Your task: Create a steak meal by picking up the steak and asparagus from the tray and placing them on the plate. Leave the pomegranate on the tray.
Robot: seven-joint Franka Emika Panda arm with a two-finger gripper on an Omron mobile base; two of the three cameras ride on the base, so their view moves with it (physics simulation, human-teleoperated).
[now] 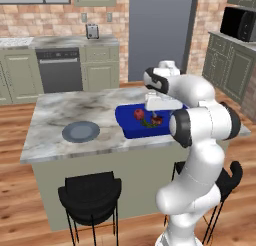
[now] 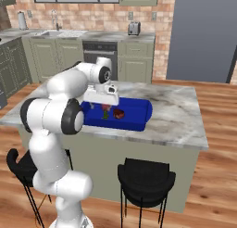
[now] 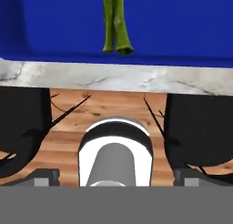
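Observation:
The deep-blue tray [image 1: 129, 125] lies on the island's right half. In it are the round red pomegranate [image 1: 138, 113], the green asparagus [image 1: 147, 122] and the dark red-brown steak [image 1: 157, 120]. My gripper [image 1: 158, 110] hangs just above the tray's middle, over the asparagus [image 2: 105, 114], with the steak [image 2: 119, 113] to its right. In the hand view the asparagus [image 3: 116, 22] lies on the blue tray floor [image 3: 191, 32], and my fingertips [image 3: 44, 176] stand wide apart, open and holding nothing. The grey-blue plate [image 1: 81, 131] sits bare on the island's left part.
The marble island's front edge [image 3: 113, 77] runs just below the tray. Black stools [image 1: 90, 192] [image 2: 146, 178] stand in front of the island on the wooden floor. Cabinets, a dishwasher and a toaster [image 1: 92, 31] line the back wall.

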